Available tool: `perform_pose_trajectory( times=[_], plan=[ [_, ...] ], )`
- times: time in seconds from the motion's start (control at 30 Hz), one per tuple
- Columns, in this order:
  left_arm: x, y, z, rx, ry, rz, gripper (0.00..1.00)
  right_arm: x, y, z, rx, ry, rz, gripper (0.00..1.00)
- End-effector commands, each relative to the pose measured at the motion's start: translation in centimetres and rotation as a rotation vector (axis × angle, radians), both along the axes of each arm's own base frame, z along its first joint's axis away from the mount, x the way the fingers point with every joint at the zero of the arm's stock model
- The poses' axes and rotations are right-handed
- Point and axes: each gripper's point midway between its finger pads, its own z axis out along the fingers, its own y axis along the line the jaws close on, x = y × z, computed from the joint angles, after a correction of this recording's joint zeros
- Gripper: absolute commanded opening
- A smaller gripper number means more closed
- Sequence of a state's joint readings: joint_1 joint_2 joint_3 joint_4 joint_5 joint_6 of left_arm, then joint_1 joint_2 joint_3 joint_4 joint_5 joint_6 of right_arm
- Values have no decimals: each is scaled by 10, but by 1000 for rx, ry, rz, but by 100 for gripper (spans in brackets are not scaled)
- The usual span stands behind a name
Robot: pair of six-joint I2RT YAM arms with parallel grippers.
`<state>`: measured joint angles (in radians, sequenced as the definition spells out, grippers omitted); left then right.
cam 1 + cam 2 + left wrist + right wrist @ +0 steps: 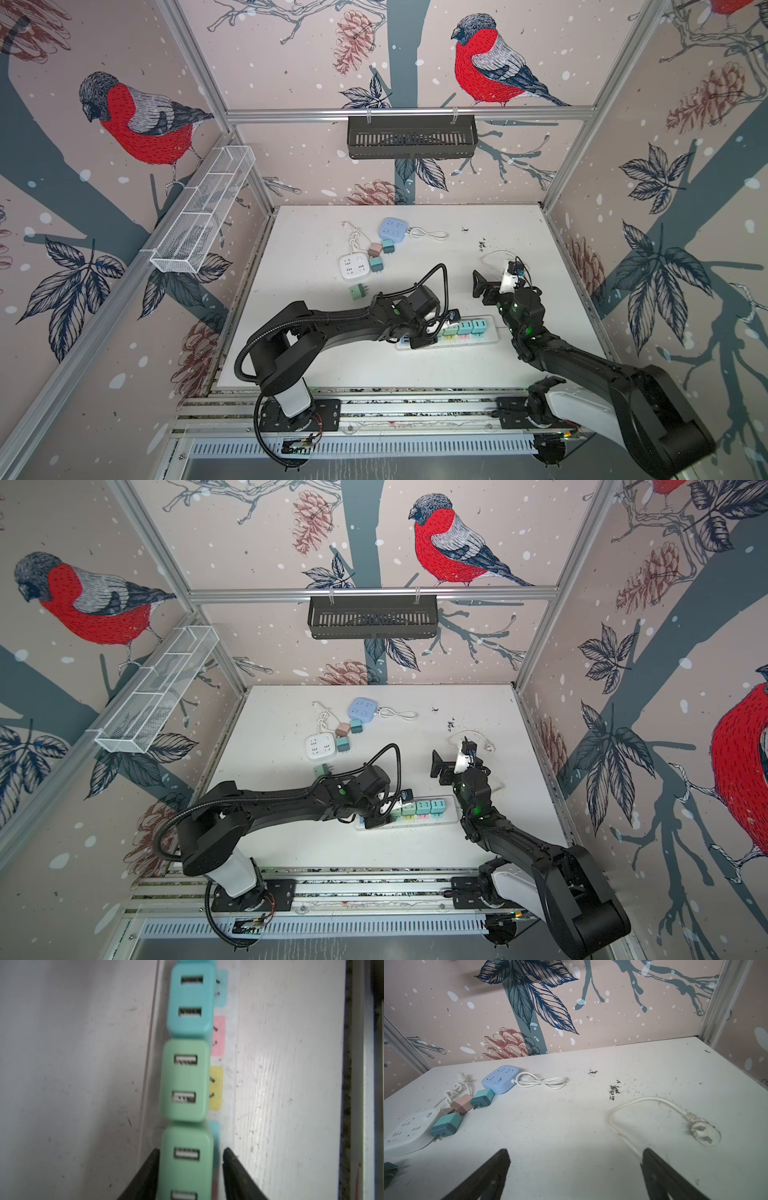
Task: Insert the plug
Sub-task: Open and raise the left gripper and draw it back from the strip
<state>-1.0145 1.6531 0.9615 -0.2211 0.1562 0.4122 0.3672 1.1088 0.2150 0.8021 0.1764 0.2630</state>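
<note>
Evidently release step: left pincer (191, 1149) parted astride green plug (187, 1169), which looks seated in a middle socket of the strip (228, 1059); right pincer (575, 1150) wide, empty, beyond the strip; next: lift straight off.

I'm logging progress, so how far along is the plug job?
Done: three adapters stand plugged into the power strip. In hand: the left fingers flank a fourth, green adapter in the strip, a gap on one side. Left: four loose adapters lie farther back; the right fingers are open, empty.
</note>
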Motion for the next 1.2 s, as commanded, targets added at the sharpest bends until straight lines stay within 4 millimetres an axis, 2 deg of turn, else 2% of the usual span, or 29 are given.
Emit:
perform_pose_trajectory(
  times=[0.0, 0.1, 0.2, 0.27, 0.4, 0.47, 0.57, 0.63, 0.7, 0.9, 1.1, 1.17],
  plan=[
    [2, 4, 21, -40, -32, 31, 98, 3, -19, 3, 45, -5, -118, 100],
    [4, 6, 51, -128, -92, 58, 99, 4, -25, 1, 72, 17, -142, 99],
    [5, 16, 80, -240, -166, 116, 99, 4, -28, 0, 81, 28, -145, 100],
    [9, 30, 102, -335, -228, 189, 98, 3, -28, 1, 84, 21, -142, 100],
    [28, 84, 129, -526, -367, 477, 99, 5, -29, 0, 81, 32, -152, 99],
    [37, 116, 133, -617, -408, 616, 98, 7, -28, -3, 74, 45, -152, 100],
    [45, 156, 125, -704, -412, 738, 98, 9, -24, -4, 62, 56, -141, 100],
    [56, 191, 126, -778, -449, 918, 98, 8, -23, -3, 60, 51, -134, 100],
    [61, 217, 122, -830, -463, 1045, 98, 6, -22, -3, 58, 47, -132, 100],
    [63, 264, 116, -912, -495, 1264, 99, 4, -20, -1, 48, 32, -127, 100],
    [59, 313, 106, -961, -549, 1541, 99, 9, -13, -4, 15, 55, -127, 100],
    [57, 322, 103, -959, -561, 1598, 99, 9, -7, -4, -3, 56, -108, 100]
  ],
)
